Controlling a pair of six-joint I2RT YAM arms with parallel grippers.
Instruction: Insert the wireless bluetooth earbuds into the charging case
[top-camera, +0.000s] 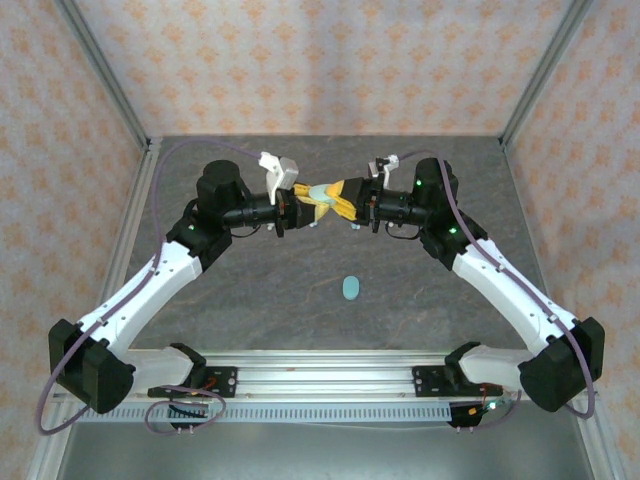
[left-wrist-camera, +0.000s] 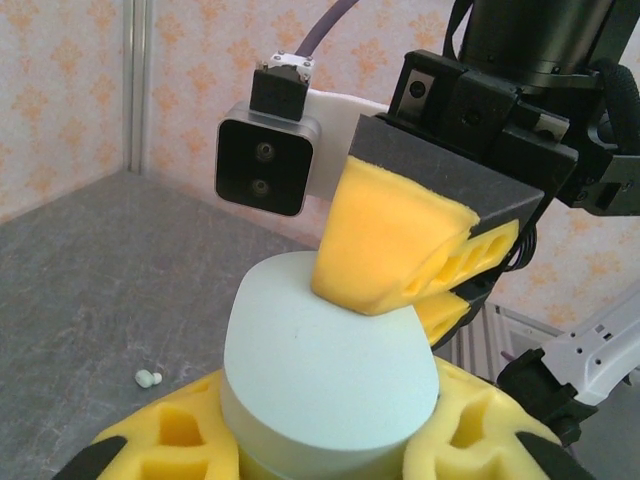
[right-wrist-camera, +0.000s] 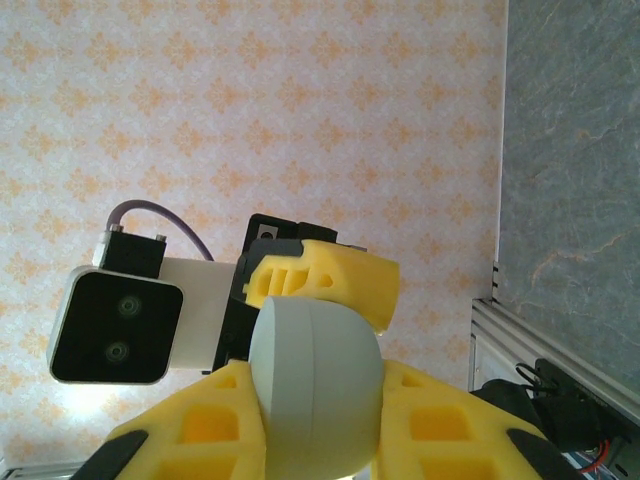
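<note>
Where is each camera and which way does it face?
Top external: above and behind the arm bases, looking down at the table; both arms, left fingers and right fingers on the charging case.
Left wrist: on that wrist, looking along its own fingers at the case and right fingers.
Right wrist: likewise, past its own fingers to the case and left wrist camera.
Shared: all three show the case.

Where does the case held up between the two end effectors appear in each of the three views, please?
Top external: the case sits slightly above the picture's centre.
Left wrist: the case is large, at bottom centre.
Right wrist: the case is at bottom centre.
Shared landmark: the yellow pads clamping it.
</note>
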